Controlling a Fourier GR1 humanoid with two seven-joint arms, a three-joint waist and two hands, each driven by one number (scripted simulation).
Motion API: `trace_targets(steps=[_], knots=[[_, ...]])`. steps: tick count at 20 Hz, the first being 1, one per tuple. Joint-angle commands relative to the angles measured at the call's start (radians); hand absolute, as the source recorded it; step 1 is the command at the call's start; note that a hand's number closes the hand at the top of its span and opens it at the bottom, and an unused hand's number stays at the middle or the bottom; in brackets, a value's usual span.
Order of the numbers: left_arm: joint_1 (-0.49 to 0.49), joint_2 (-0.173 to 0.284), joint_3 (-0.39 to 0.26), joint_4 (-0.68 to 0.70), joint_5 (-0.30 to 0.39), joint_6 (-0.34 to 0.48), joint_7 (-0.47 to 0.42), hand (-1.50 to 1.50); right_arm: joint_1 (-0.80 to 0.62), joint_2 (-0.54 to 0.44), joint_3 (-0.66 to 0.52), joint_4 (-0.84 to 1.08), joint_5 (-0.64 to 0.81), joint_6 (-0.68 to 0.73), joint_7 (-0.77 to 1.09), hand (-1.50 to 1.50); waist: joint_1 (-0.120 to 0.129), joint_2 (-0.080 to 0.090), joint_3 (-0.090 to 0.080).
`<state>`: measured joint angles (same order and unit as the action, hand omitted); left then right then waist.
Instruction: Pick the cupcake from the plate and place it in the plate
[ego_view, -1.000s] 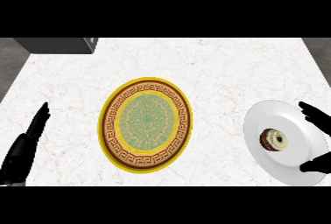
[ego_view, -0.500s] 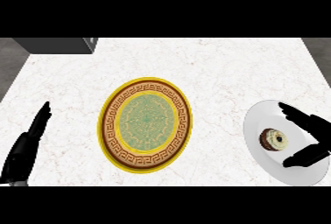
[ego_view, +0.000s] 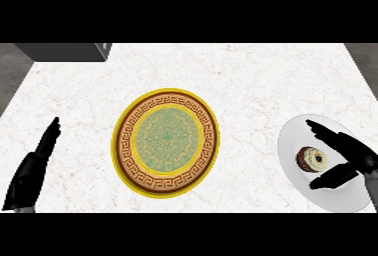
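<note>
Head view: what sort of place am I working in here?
Likely a kitchen counter: a white marble-look counter top carrying an ornate gold-rimmed plate and a white plate with a cupcake.

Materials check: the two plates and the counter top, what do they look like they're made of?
White plate: probably glazed ceramic, plain white and smooth. Patterned plate: likely painted or printed ceramic, with a yellow rim, a brown key-pattern band and a green ornamented centre; melamine can't be ruled out. Counter top: looks like polished marble or a marble-look slab, white with faint reddish veins.
</note>
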<state>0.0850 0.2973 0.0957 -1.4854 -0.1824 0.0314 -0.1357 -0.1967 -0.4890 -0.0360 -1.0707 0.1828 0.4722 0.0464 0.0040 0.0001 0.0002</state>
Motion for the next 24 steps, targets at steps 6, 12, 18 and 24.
trace_targets(steps=[6,12,18,24], knots=[[-0.06,0.01,0.059,0.041,0.006,-0.056,0.008,0.0,0.039,0.017,-0.059,0.041,0.03,0.007,-0.172,1.5,-0.004,0.0,0.0],[-0.038,-0.036,0.053,0.017,-0.048,-0.047,-0.002,0.0,-0.022,0.06,-0.048,0.123,0.14,-0.059,-0.218,1.5,-0.002,0.0,0.0],[0.062,-0.009,0.081,-0.025,-0.03,-0.039,-0.005,0.0,0.209,0.104,0.002,-0.079,0.352,-0.437,0.136,1.5,-0.059,-0.023,-0.012],[0.063,-0.015,0.092,-0.044,-0.027,-0.023,0.012,0.0,0.354,0.144,0.038,-0.296,0.578,-0.714,0.35,1.5,-0.087,-0.027,-0.011]])
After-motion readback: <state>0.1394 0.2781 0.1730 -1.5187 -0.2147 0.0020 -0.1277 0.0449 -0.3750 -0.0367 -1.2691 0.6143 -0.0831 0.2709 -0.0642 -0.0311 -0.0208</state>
